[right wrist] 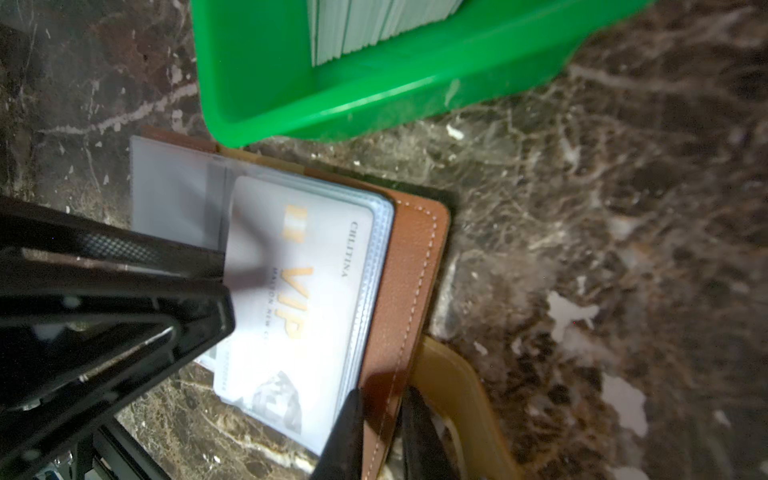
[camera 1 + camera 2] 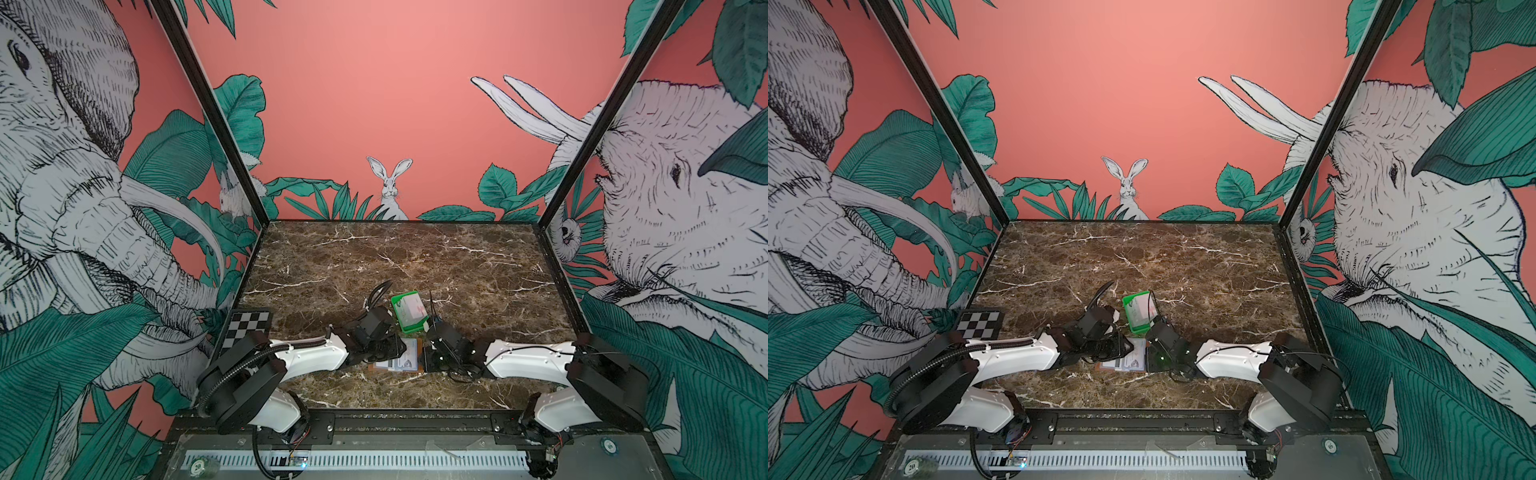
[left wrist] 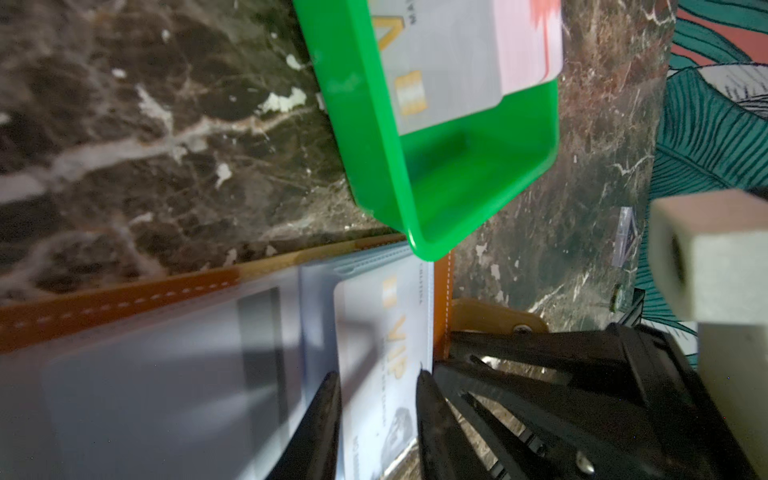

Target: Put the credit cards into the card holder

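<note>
**Marble table [image 2: 415, 257], seen from above.** Both my arms are reaching in over its near middle.

(a) Green tray [image 2: 411, 327] is standing just beyond the work, with one corner just beside the holder's far edge. A stack of credit cards [image 1: 374, 29] is lying inside it.

(b) Card holder [image 1: 411, 266] is lying open and flat between my pincers, spreading left to right with its clear sleeves facing up. My right pincer [image 1: 382, 392] is closing narrowly on the brown cover's stitched edge. The cover is looking soft and floppy and the sleeves slick and flimsy, so I am judging that firmer stitched border the place to hold.

(c) VIP card [image 1: 316, 291] is lying face up on the sleeve stack; whether it is inside a sleeve I cannot tell.
- **Handling:** I am judging it light, stiff and slippery — best taken by a short end or nudged along an edge, not bent.
- **Long axis:** it is running from me toward the tray, chip end pointing at the tray.
- **Left pincer [image 3: 377, 374]:** it is standing part open with the card's face showing between its tips, gripping nothing I can make out.

(d) Snap tab [image 1: 457, 395] is trailing off the cover beside my right pincer.
</note>
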